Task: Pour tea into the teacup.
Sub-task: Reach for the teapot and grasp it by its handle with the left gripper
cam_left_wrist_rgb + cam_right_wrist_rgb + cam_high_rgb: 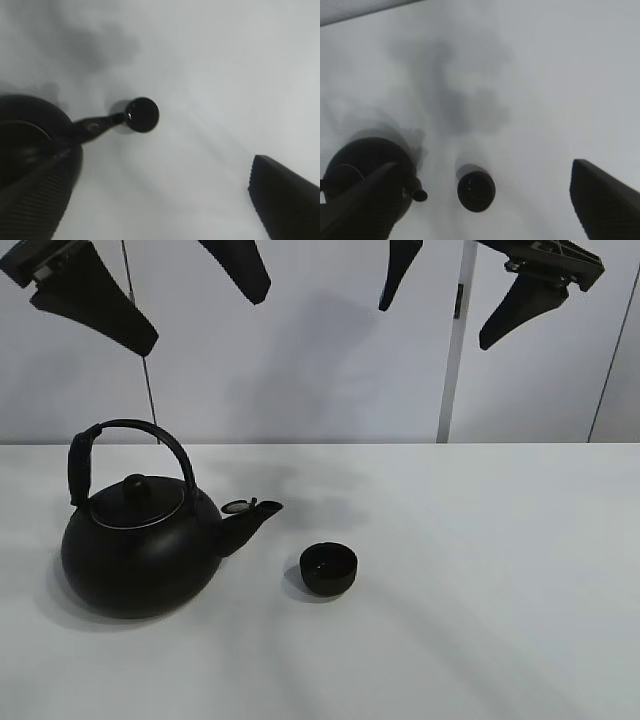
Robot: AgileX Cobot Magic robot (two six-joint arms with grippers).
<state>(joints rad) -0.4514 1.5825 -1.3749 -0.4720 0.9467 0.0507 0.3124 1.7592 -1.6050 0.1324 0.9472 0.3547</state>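
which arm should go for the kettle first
Left, likely. The kettle stands on the left side of the table, its handle up, nearest the open left tool. The open right tool hangs farther over, beyond the teacup.

Kettle (135,560) spout nears teacup (328,569); teacup's other sides seem open.

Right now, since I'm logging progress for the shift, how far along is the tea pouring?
Done: nothing visibly; the kettle stands upright on the table, spout toward the teacup, not touching it. In hand: nothing; both jaws hang open, high above. Left: grasp the kettle's handle, lift, tilt over the teacup, pour.
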